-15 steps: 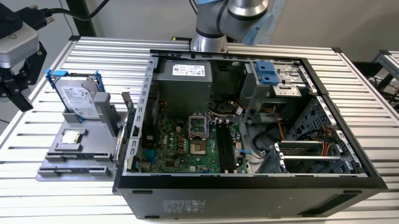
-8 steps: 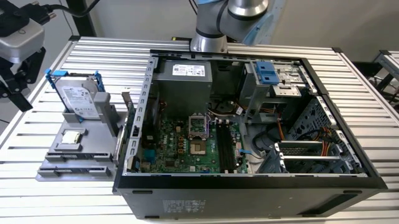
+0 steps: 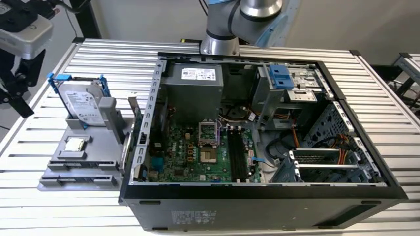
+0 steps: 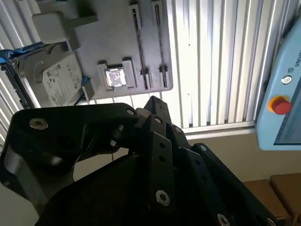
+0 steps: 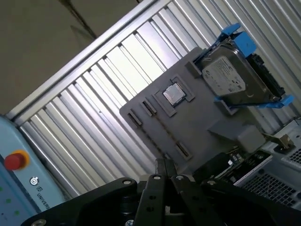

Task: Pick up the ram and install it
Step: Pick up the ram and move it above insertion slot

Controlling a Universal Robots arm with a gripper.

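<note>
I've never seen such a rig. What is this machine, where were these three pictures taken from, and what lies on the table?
It is one robot arm, standing at the far edge of a slatted metal table. The exterior view comes from a camera off the arm, looking down on everything. Both wrist views come from cameras riding on the arm; the black metal in them is its gripper, which looks empty. On the table sits an open computer case with a green motherboard inside. Beside it, on the exterior view's left, a grey tray carries a silver hard drive in a blue frame and a small square chip.
</note>
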